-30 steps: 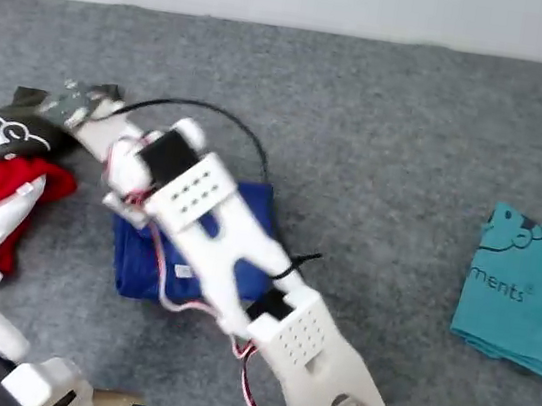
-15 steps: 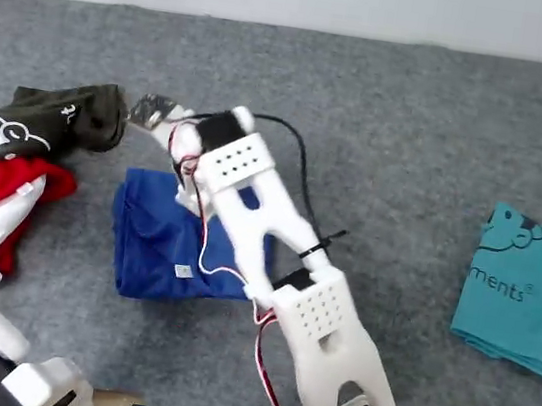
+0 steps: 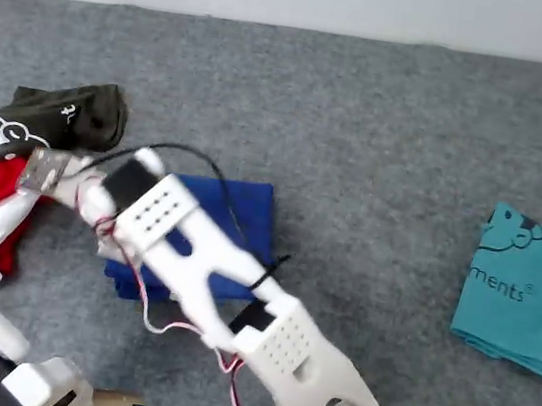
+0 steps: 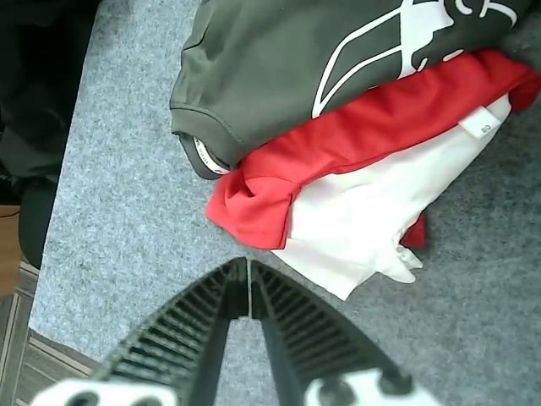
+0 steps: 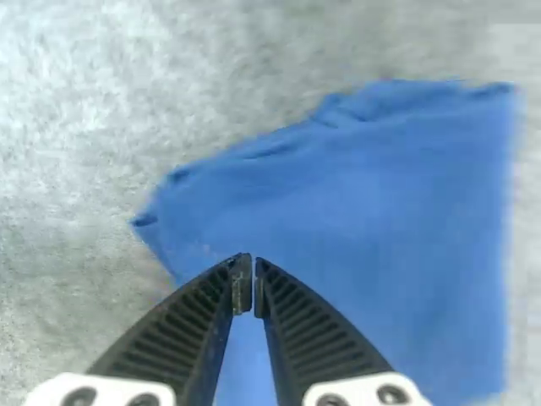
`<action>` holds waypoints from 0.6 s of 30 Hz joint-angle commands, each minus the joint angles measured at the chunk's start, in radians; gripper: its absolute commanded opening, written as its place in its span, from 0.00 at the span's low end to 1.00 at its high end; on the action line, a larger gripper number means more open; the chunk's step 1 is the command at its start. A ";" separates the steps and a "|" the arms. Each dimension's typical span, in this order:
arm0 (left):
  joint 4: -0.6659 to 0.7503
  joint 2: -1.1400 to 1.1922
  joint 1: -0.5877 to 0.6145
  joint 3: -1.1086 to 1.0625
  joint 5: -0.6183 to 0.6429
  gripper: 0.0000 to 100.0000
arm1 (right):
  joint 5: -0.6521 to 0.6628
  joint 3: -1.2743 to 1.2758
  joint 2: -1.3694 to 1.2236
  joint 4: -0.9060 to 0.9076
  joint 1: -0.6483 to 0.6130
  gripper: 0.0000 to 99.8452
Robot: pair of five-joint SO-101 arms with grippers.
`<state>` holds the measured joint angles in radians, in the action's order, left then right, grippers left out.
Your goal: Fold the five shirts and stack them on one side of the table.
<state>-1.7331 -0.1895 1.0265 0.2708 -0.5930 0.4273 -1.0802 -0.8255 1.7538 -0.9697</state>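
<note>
The table [image 3: 382,128] is covered in rough, fuzzy grey felt. The blue shirt [image 5: 380,211], teal shirt [image 3: 525,299] and olive shirt [image 4: 279,59] are soft matt cloth. The arm [image 3: 296,348] is smooth white plastic, and the right gripper [image 5: 250,288] is ribbed black plastic.

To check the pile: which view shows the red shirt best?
The left wrist view: the red shirt lies between the dark shirt and the white shirt. The high view cuts it at the edge; the right wrist view faces the blue shirt.
</note>
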 commanded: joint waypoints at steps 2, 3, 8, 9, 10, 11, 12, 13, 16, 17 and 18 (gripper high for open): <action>-0.005 -0.048 0.000 0.005 0.011 0.02 | 0.006 -0.041 0.094 0.041 0.140 0.01; -0.005 -0.048 0.000 0.005 0.011 0.02 | 0.006 -0.020 0.094 0.042 0.157 0.01; -0.005 -0.048 -0.002 0.005 0.011 0.02 | -0.003 0.153 0.117 0.044 0.140 0.01; -0.005 -0.048 -0.002 0.005 0.011 0.02 | -0.021 0.189 0.125 0.044 0.125 0.01; -0.005 -0.048 -0.002 0.007 0.011 0.02 | -0.043 0.219 0.130 0.042 0.108 0.01; -0.005 -0.048 0.000 0.008 0.011 0.02 | -0.063 0.245 0.131 0.042 0.085 0.01; -0.005 -0.048 0.000 0.008 0.011 0.02 | -0.077 0.267 0.128 0.042 0.062 0.01; -0.005 -0.048 0.000 0.008 0.011 0.02 | -0.084 0.285 0.125 0.041 0.042 0.01; -0.005 -0.048 0.000 0.008 0.011 0.02 | -0.092 0.298 0.076 0.019 -0.013 0.01; -0.005 -0.048 0.000 0.008 0.011 0.02 | -0.094 0.298 0.051 0.010 -0.025 0.01; -0.005 -0.048 0.000 0.008 0.011 0.02 | -0.094 0.298 0.030 0.001 -0.035 0.01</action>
<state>-1.7331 -0.1895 1.0265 0.2708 -0.5930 0.3460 -0.7779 -0.7887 1.7538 -0.9666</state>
